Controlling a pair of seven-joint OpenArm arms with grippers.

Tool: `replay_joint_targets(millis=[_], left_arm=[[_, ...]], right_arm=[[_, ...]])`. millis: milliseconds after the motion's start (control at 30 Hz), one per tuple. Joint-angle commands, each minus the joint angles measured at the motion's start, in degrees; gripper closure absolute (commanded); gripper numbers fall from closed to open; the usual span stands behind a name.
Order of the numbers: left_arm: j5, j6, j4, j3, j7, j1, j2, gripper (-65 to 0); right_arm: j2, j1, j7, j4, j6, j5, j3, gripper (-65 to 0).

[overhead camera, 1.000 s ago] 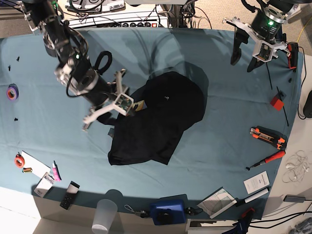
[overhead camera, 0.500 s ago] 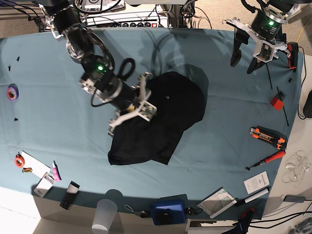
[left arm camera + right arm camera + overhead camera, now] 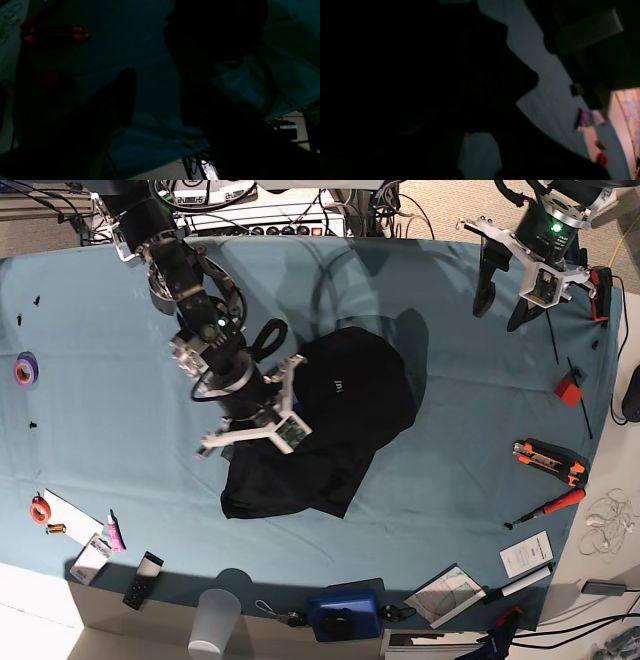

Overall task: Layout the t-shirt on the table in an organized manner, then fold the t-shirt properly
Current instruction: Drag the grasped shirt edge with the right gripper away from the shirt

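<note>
The black t-shirt (image 3: 330, 425) lies bunched in a heap on the middle of the teal table (image 3: 470, 410); no print shows, only a small grey mark near its top. My right gripper (image 3: 287, 428) is above the shirt's left part, shut, with fabric pinched at its tip. In the right wrist view dark t-shirt (image 3: 420, 75) fills most of the frame beside the table (image 3: 540, 75), and the fingers cannot be made out. My left gripper (image 3: 500, 300) hangs open above the table's far right corner, holding nothing. In the left wrist view the left gripper (image 3: 157, 100) shows dark fingers wide apart.
Along the right side lie a red block (image 3: 568, 388), an orange-black cutter (image 3: 550, 460) and a red screwdriver (image 3: 545, 508). The near edge holds a plastic cup (image 3: 215, 620), a blue box (image 3: 345, 612) and papers (image 3: 525, 555). A purple tape roll (image 3: 24, 368) and an orange roll (image 3: 38, 509) sit far left.
My right arm swung from the shirt's left edge in over the fabric, and its jaws went from open to shut. The left arm stayed still.
</note>
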Motion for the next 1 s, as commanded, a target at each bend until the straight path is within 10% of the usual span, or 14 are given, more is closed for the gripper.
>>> replay_joint_targets(millis=[0, 633, 800, 967], left_arm=[[-1.03, 0.02, 0.92, -0.15, -1.53, 0.48, -0.20, -29.2], [-0.55, -5.61, 0.92, 6.97, -1.46, 0.48, -0.20, -29.3], [11.74, -5.61, 0.92, 19.47, -1.51, -1.49, -0.20, -29.3], [26.01, 1.36, 0.92, 31.93, -1.53, -7.13, -0.20, -33.8]], right_arm=[[0.55, 1.09, -0.07, 2.47, -0.85, -0.66, 1.27, 0.0], [9.38, -11.41, -4.24, 9.44, -0.15, 15.02, 36.17, 0.0], [9.42, -12.07, -4.79, 9.38, -0.11, 14.99, 40.09, 0.0], [9.38, -12.09, -5.60, 9.38, -0.15, 14.84, 42.12, 0.0]])
